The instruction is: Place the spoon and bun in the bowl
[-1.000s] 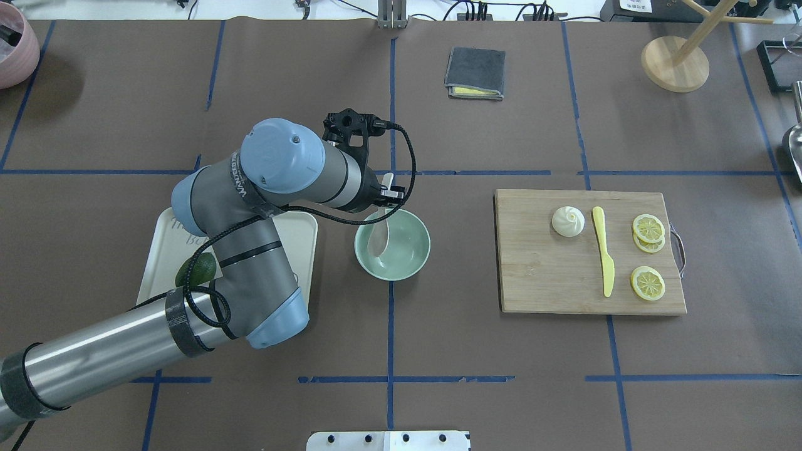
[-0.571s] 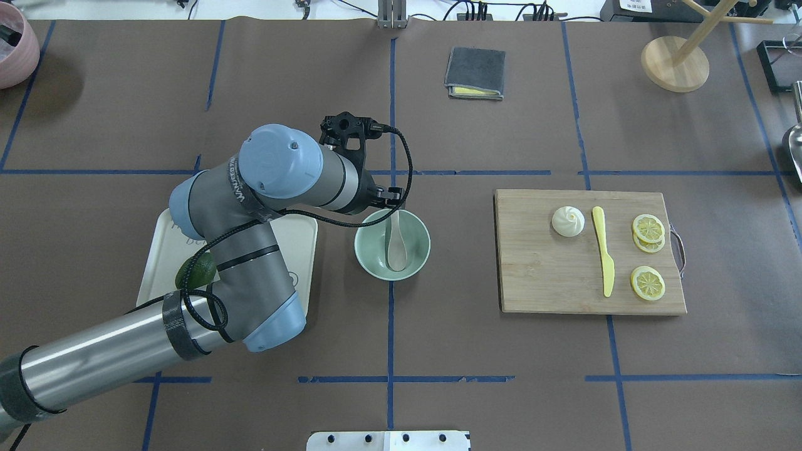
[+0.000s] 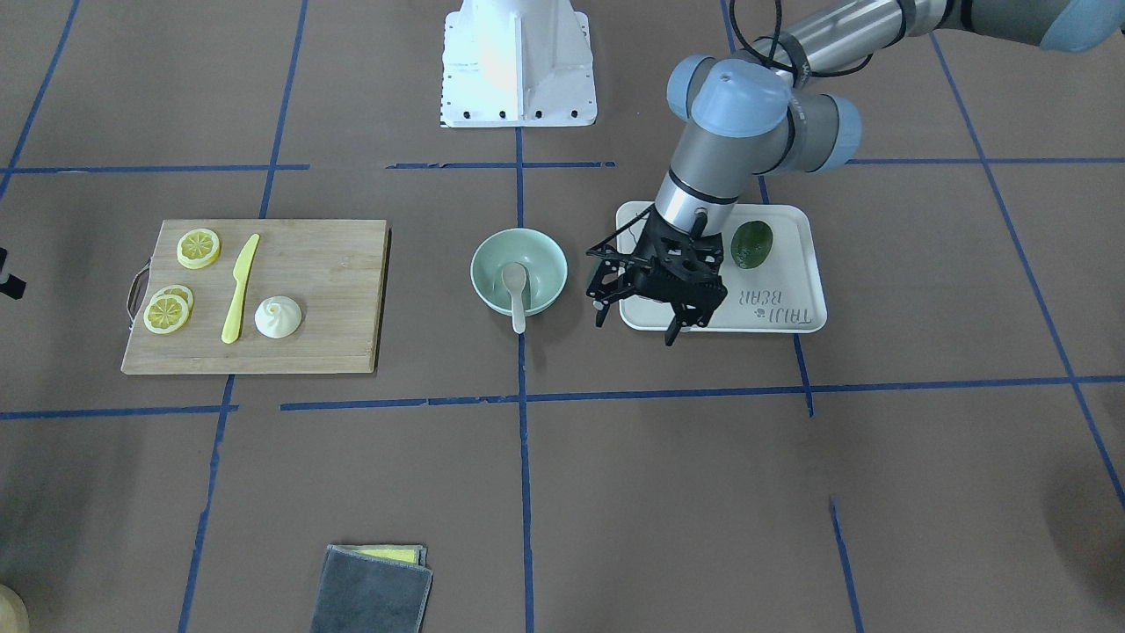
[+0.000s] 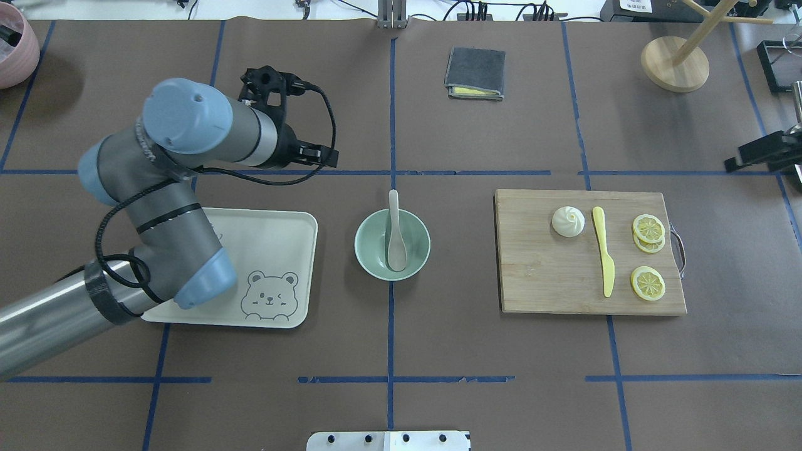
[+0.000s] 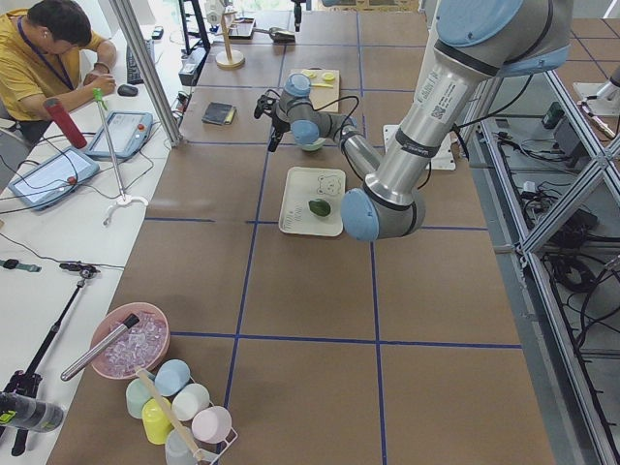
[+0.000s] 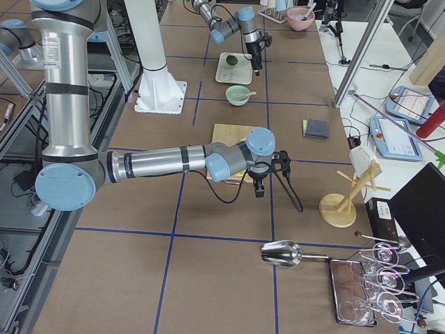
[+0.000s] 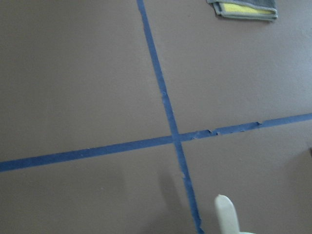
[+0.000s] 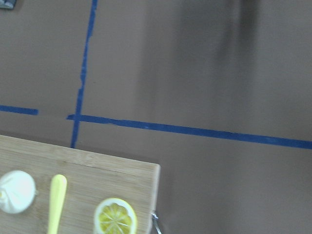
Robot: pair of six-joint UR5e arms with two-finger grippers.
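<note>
The pale spoon [image 4: 395,235] lies in the mint-green bowl [image 4: 416,260], scoop down, with its handle over the far rim; it also shows in the front view [image 3: 515,290] and its handle tip shows in the left wrist view [image 7: 225,214]. The white bun [image 4: 568,221] sits on the wooden cutting board [image 4: 539,275], right of the bowl, next to a yellow knife [image 4: 603,250]. My left gripper [image 3: 635,330] is open and empty, beside the bowl over the tray's edge. My right gripper [image 4: 758,155] is at the table's right edge, far from the bun; it is open.
A cream tray [image 4: 276,244] with an avocado [image 3: 751,243] lies left of the bowl. Lemon slices [image 4: 648,228] lie on the board. A folded grey cloth [image 4: 475,72] lies at the back. A wooden stand [image 4: 675,62] and a metal scoop [image 6: 281,254] are on the right.
The left gripper let go of the spoon, which now lies in the bowl. The left arm has swung away to the left. The right gripper has come into view at the right edge.
</note>
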